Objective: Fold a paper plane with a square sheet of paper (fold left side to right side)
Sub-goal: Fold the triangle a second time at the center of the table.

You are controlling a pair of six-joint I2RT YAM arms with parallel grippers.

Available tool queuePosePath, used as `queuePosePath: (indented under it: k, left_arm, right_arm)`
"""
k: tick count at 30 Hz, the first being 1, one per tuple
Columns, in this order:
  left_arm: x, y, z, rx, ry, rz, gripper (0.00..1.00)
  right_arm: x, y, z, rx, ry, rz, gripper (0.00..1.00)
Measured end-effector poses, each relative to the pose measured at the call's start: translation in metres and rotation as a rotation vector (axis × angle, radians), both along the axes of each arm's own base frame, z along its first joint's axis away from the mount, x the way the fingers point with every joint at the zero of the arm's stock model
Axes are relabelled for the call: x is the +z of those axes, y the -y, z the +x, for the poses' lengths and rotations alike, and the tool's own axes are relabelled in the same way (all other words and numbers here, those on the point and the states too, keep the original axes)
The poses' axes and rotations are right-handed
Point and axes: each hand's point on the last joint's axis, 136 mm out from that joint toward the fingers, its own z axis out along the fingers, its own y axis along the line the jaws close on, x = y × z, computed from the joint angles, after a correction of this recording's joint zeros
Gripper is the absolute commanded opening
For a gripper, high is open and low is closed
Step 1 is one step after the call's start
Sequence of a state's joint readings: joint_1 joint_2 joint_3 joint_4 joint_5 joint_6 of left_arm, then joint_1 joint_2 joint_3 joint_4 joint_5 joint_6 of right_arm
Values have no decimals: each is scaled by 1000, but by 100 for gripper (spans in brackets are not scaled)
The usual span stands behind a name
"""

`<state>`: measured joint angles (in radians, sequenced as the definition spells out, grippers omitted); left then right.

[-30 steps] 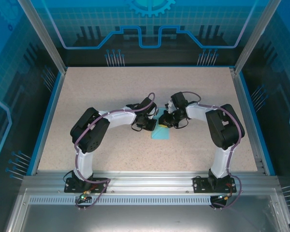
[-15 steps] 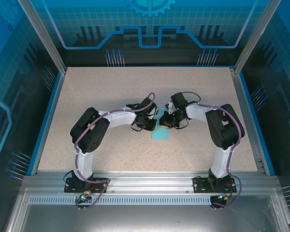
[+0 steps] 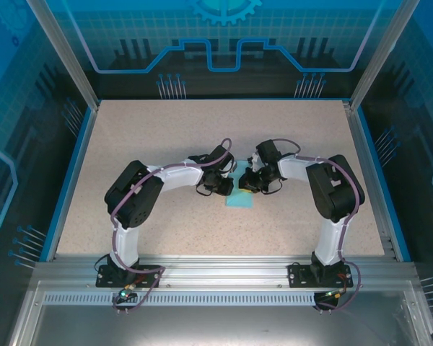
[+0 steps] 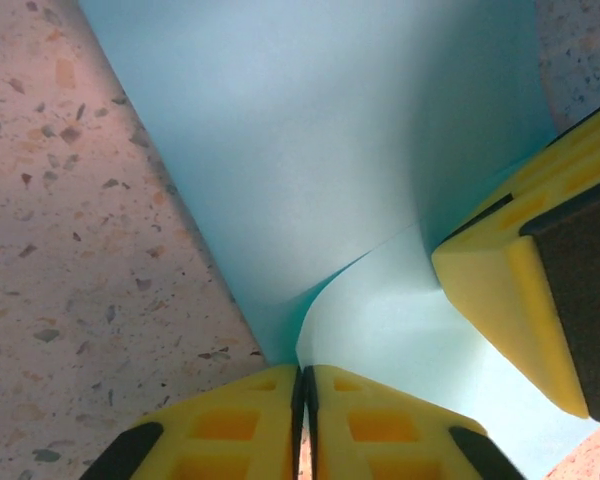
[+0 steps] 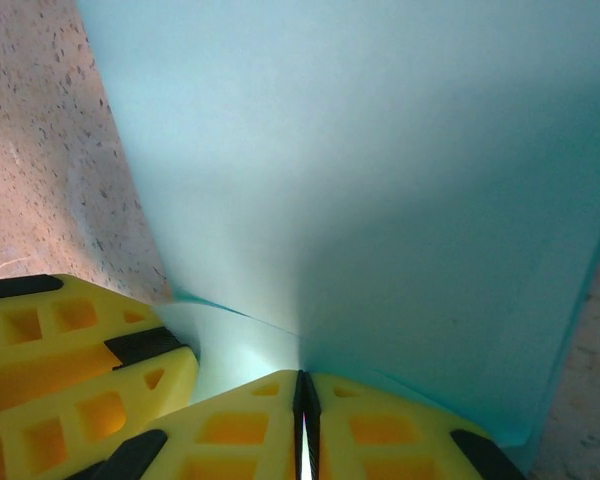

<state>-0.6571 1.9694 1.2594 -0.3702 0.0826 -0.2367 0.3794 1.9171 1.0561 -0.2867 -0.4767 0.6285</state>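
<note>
The square sheet of paper (image 3: 239, 202), turquoise-blue, lies at the table's middle, partly covered by both grippers. My left gripper (image 3: 229, 189) meets my right gripper (image 3: 246, 185) over its far part. In the left wrist view a lifted flap of the paper (image 4: 380, 310) curls up and runs into my left gripper (image 4: 302, 375), whose jaws stand together with a hairline slit. The right gripper's yellow finger (image 4: 510, 290) is close at the right. In the right wrist view the paper (image 5: 380, 180) rises as a bent flap into my shut right gripper (image 5: 302, 380), beside the left gripper's finger (image 5: 70, 360).
The speckled beige table (image 3: 166, 137) has a blue rim (image 3: 72, 173), with dark, blue-patterned walls behind it. Both arms reach inward from their bases (image 3: 130, 274) at the near edge, on an aluminium rail (image 3: 216, 268).
My right gripper has edged slightly nearer and toward the left one over the sheet. The left arm has stayed in place.
</note>
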Motion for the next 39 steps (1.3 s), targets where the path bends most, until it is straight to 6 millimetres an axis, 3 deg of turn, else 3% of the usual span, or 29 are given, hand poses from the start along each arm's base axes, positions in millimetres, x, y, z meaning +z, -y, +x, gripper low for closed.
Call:
queuePosePath:
  k: [3, 5, 10, 12, 17, 24, 39]
  left_arm:
    - [14, -1, -1, 1, 13, -9, 33]
    - [34, -2, -1, 2, 46, -32, 37]
    - [87, 3, -6, -15, 125, -139, 39]
    - [96, 8, -11, -27, 123, -189, 39]
    - [72, 21, -34, -58, 12, -238, 39]
    - [42, 42, -52, -98, -97, -262, 39]
    - [14, 37, -62, -78, -164, -230, 38]
  right_arm:
    - [0, 0, 0, 1, 1, 3, 13]
    - [0, 0, 0, 1, 2, 4, 13]
    - [0, 0, 0, 1, 2, 4, 13]
    - [0, 0, 0, 1, 2, 6, 13]
    - [0, 0, 0, 1, 2, 8, 13]
    - [0, 0, 0, 1, 1, 10, 13]
    - [0, 0, 0, 7, 4, 9, 13]
